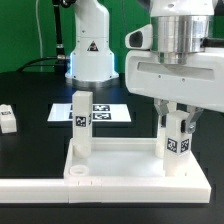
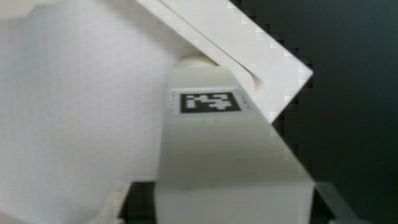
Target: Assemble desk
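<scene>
Desk top (image 1: pixel 125 165): white rimmed tray, lying flat on the black bench (image 1: pixel 30 100) in the foreground of the exterior view, pressed against the long white L-shaped border bar (image 1: pixel 100 192) that runs along the near edge. Round corner socket (image 1: pixel 79 171) visible at the near corner twd the exterior view's left. Robot base (image 1: pixel 88 45): white, w/ black triangle label, at rear, well apart from the desk top. Arm wrist and white gripper body fill the upper part on the exterior view's right. Marker board (image 1: pixel 92 112): flat white sheet w/ black tags, lying on the bench behind the desk top. Leg 1 (image 1: pixel 80 122): white block w/ b/w tag, standing upright at the desk top's corner twd the exterior view's left, no contact w/ gripper. Leg 2 (image 1: pixel 178 137): tagged white block, upright at the corner twd the exterior view's right, sitting between the fingers of the gripper (image 1: pixel 176 128). Wrist view: same leg (image 2: pixel 217 150) w/ tag facing camera, dark fingers (image 2: pixel 143 205) alongside both lower edges; gripper (image 2: pixel 222 205) appears closed around leg 2, firm contact can't be confirmed. Spare leg (image 1: pixel 7 119): small tagged block lying loose on the bench at the far left of the exterior view, well apart from the desk top.
</scene>
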Action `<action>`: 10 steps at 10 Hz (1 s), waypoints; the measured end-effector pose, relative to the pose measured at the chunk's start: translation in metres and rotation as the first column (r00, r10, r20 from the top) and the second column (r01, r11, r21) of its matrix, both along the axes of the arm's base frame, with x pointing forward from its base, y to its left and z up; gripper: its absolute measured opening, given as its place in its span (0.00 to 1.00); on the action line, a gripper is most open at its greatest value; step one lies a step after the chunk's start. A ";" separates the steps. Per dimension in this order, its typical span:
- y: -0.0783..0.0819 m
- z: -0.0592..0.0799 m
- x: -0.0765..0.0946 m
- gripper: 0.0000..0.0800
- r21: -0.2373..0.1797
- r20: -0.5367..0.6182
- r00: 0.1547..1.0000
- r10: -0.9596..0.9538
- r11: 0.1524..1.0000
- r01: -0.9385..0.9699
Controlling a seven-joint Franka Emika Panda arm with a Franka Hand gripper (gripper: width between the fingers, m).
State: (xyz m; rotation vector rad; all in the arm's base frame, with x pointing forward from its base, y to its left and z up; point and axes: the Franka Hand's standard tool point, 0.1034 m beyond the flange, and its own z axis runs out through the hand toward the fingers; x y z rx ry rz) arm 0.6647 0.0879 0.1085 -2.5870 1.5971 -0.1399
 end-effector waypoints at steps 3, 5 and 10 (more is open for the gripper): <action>-0.004 -0.001 -0.005 0.37 0.155 -0.072 0.887 -0.455 0.874 0.461; 0.001 -0.001 -0.005 0.37 0.162 -0.105 0.800 -0.591 0.784 0.600; 0.002 -0.003 -0.004 0.60 0.120 -0.063 0.877 -0.476 0.869 0.481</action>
